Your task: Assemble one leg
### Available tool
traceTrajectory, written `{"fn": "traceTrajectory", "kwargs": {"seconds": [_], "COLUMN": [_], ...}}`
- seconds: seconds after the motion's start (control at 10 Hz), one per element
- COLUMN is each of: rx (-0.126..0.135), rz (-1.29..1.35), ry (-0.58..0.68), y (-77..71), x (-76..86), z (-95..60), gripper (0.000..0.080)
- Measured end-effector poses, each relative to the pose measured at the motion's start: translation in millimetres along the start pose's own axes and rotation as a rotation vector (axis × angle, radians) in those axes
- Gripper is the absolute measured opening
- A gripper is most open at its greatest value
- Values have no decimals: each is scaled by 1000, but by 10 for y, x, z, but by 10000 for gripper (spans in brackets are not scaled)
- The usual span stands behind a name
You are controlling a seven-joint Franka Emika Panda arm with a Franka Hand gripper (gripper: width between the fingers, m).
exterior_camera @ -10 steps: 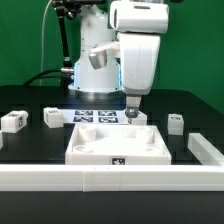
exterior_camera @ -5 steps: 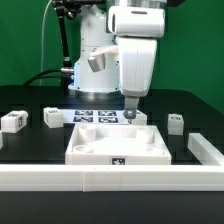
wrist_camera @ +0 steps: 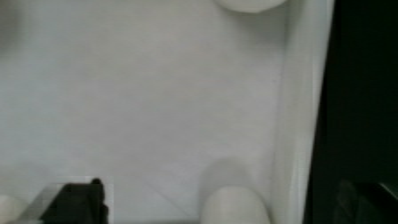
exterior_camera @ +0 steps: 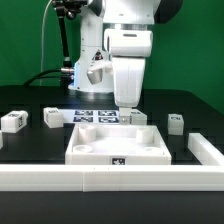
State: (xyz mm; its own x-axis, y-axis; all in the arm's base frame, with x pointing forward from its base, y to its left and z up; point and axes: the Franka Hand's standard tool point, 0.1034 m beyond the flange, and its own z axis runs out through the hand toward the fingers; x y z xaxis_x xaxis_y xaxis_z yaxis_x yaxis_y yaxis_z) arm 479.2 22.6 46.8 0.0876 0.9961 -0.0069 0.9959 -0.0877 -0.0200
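Note:
Several small white legs with tags stand on the black table: two at the exterior view's left (exterior_camera: 13,121) (exterior_camera: 51,117), one at the right (exterior_camera: 175,123), and one (exterior_camera: 138,117) just behind the back edge of the large white square panel (exterior_camera: 118,148). My gripper (exterior_camera: 127,108) hangs over the panel's back edge, just left of that last leg. In the wrist view my gripper (wrist_camera: 222,205) is open. One dark finger (wrist_camera: 75,200) is over the blurred white panel (wrist_camera: 160,100). A blurred rounded white bump (wrist_camera: 240,200) lies between the fingers, touching neither.
The marker board (exterior_camera: 92,117) lies behind the panel. A long white bar (exterior_camera: 110,180) runs along the front, and another white bar (exterior_camera: 205,150) lies at the exterior view's right. The robot base stands at the back.
The arm has moved toward the exterior view's left and come down a little, from over the leg behind the panel to just left of it.

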Motion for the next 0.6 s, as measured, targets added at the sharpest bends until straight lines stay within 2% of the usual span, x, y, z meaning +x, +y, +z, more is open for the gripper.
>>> {"fn": "traceTrajectory", "kwargs": {"seconds": [0.4, 0.5, 0.6], "rx": [38, 46, 54], "rz": [17, 18, 23], "ry": [2, 3, 5], "y": [-335, -398, -396], "x": [-2, -8, -23], "z": [205, 268, 330], "gripper": [650, 650, 650]}}
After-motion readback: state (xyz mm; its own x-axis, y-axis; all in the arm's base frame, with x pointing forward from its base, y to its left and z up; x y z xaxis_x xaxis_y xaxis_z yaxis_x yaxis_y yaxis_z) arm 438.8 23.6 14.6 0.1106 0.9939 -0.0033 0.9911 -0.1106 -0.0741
